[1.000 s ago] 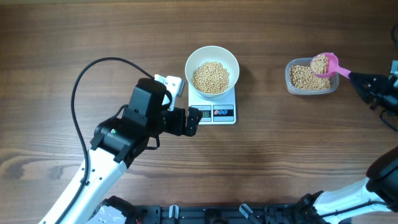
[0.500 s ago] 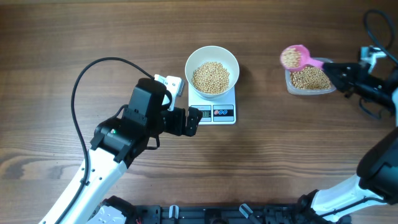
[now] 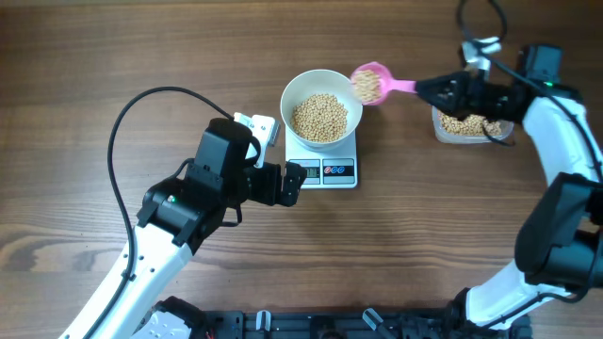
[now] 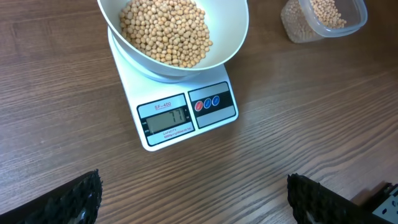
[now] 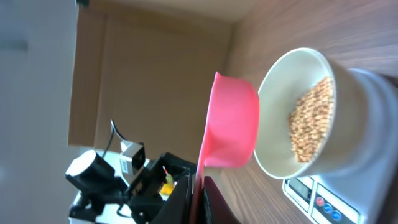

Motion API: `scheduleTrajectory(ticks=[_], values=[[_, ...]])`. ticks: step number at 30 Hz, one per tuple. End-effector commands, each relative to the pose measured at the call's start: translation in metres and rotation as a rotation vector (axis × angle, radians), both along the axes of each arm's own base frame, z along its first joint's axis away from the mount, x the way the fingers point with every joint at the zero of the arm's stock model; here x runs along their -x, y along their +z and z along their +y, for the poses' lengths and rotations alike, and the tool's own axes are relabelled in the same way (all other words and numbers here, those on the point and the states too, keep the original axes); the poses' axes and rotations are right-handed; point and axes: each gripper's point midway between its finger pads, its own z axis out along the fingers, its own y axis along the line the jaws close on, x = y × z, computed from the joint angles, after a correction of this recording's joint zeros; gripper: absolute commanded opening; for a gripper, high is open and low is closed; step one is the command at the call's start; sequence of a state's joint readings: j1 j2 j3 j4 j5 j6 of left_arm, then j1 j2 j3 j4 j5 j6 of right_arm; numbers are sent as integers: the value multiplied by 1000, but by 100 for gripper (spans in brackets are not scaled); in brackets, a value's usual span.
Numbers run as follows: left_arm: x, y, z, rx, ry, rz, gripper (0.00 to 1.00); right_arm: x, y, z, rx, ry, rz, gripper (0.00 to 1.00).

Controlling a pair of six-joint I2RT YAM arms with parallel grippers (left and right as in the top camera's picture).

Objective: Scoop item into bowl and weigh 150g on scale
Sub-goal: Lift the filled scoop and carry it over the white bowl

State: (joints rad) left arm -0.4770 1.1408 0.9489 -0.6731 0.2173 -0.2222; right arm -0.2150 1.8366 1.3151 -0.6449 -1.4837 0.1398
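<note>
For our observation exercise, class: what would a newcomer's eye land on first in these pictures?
The pink scoop, full of beans, held by the shut right gripper at the white bowl's upper-right rim. Next, that bean-filled bowl sitting on the small scale at mid-table.

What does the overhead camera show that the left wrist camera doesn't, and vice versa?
Only the overhead: the pink scoop of beans, held by the right gripper at the bowl's rim. Only the left wrist: the scale's display close up, and its own open fingers. Both: the white bowl of beans on the scale, and the clear tub.
</note>
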Motion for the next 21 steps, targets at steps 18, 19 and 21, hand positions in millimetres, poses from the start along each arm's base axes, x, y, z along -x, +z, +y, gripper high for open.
scheduleTrajectory(ticks=[18,19,21], values=[[0,-1,-2,-5,-8,-1,100,-32,5,61,610,-112,-417,4],[0,-1,-2,-5,-8,-1,100,-31,6,65,635,-106,-449,4],[0,-1,-2,-5,-8,-1,100,-30,6,73,690,-100,-498,4]])
